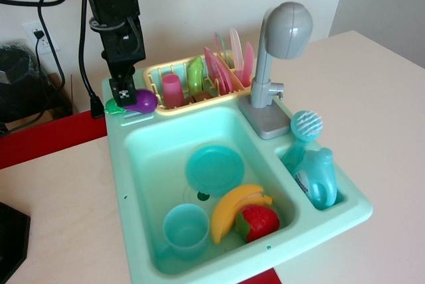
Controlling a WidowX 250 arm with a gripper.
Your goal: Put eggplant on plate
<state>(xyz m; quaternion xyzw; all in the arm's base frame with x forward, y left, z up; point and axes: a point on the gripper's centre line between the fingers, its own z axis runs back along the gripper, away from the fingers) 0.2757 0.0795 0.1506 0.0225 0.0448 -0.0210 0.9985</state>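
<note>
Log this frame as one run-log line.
phase: at pickup | gripper: on eggplant, sink's back-left rim, closure unclear | plate: in basin, nothing on it | placement: not done

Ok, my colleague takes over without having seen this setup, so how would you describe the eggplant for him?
Start at the mint green toy sink and go to its back left corner. There, under the black gripper, sits the eggplant: small, glossy purple, with a green stem cap, unlike the yellow banana and red strawberry in the basin.
</note>
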